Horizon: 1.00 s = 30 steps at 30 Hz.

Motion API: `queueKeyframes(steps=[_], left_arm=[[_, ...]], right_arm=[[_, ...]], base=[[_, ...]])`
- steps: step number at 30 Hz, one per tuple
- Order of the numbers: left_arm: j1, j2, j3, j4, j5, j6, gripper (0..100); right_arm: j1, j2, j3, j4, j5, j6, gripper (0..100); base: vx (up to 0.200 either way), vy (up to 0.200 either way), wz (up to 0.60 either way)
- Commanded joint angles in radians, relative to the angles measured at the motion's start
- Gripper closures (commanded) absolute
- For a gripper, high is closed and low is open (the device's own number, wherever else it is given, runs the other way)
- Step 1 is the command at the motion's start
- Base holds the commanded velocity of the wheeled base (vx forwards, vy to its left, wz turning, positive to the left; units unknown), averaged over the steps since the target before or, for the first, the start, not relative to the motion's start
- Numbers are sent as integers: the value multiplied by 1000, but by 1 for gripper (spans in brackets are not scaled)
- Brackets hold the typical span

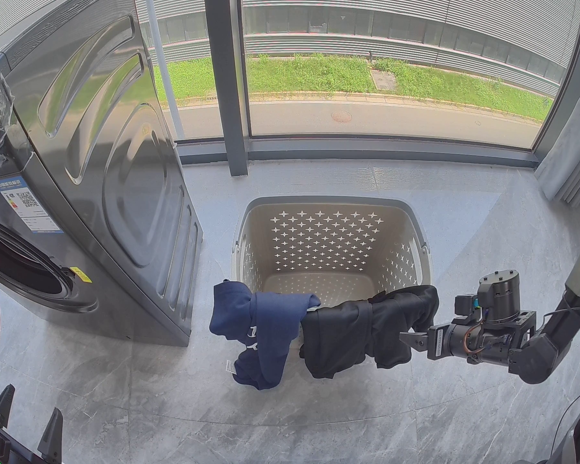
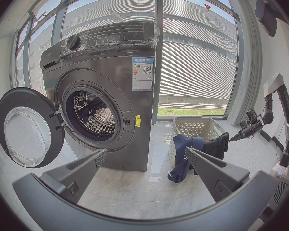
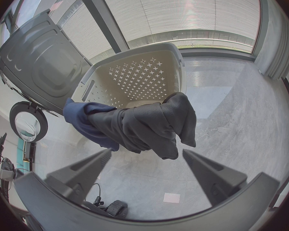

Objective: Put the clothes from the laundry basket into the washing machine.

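A beige laundry basket (image 1: 332,202) stands on the floor right of the grey washing machine (image 1: 109,162). A blue garment (image 1: 264,330) and a black garment (image 1: 361,330) hang side by side over the basket's near rim. My right gripper (image 1: 411,340) is open, level with the black garment (image 3: 151,125) and just off its right end, with nothing between its fingers. My left gripper (image 1: 29,414) is open low at the near left, facing the machine's drum (image 2: 93,113). The round door (image 2: 25,132) is swung open.
A glass wall with a grey pillar (image 1: 225,66) runs behind the basket. A pale curtain (image 1: 573,149) hangs at the far right. Bare grey floor (image 1: 341,420) lies between the basket and me.
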Motion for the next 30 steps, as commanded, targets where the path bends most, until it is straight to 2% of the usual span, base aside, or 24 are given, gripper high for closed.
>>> queueKeyframes(steps=[1, 10, 16, 17, 26, 30], left_arm=[[0, -17, 18, 0, 0, -2, 0], [0, -17, 18, 0, 0, -3, 0], [0, -17, 18, 0, 0, -3, 0], [0, -17, 18, 0, -1, -3, 0], [0, -17, 18, 0, 0, -5, 0], [0, -17, 18, 0, 0, -5, 0]], right_arm=[[-7, 131, -79, -16, 3, 2, 0], [-7, 222, -200, -18, 0, 9, 0], [-17, 235, -230, -20, 0, 12, 0], [-17, 235, -233, -20, 1, 13, 100], [-8, 229, -219, -24, 1, 19, 100], [9, 185, -177, -29, 1, 22, 100]], base=[[0, 0, 0], [0, 0, 0], [0, 0, 0], [0, 0, 0], [0, 0, 0], [0, 0, 0]])
